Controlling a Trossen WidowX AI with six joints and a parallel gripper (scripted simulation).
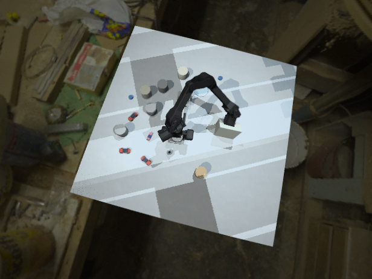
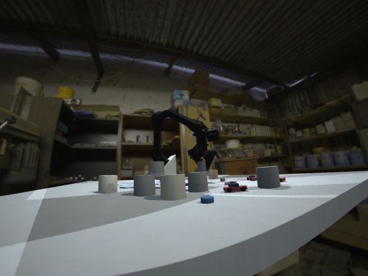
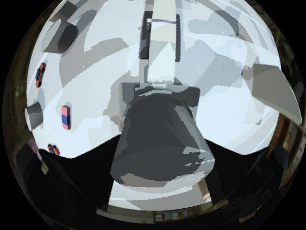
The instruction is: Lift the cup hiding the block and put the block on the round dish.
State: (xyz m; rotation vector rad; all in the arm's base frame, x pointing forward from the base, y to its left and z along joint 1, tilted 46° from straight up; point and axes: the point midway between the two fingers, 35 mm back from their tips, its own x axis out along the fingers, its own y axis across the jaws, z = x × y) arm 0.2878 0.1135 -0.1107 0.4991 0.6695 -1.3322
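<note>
The table top (image 1: 241, 187) was patterned in pale grey, darker grey squares and white stripes. The arm (image 1: 211, 87) was black. Cylinders were coloured grey (image 1: 162, 86), cream (image 1: 182, 72) and tan (image 1: 200, 172). Toy cars (image 1: 124, 150) were red with blue. Small discs (image 1: 130, 97) were blue. The dish (image 1: 202, 91) was pale blue.

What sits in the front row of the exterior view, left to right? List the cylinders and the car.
pale beige cylinder → grey cylinder → front beige cylinder → middle grey cylinder → red toy car → far-right grey cylinder
</note>
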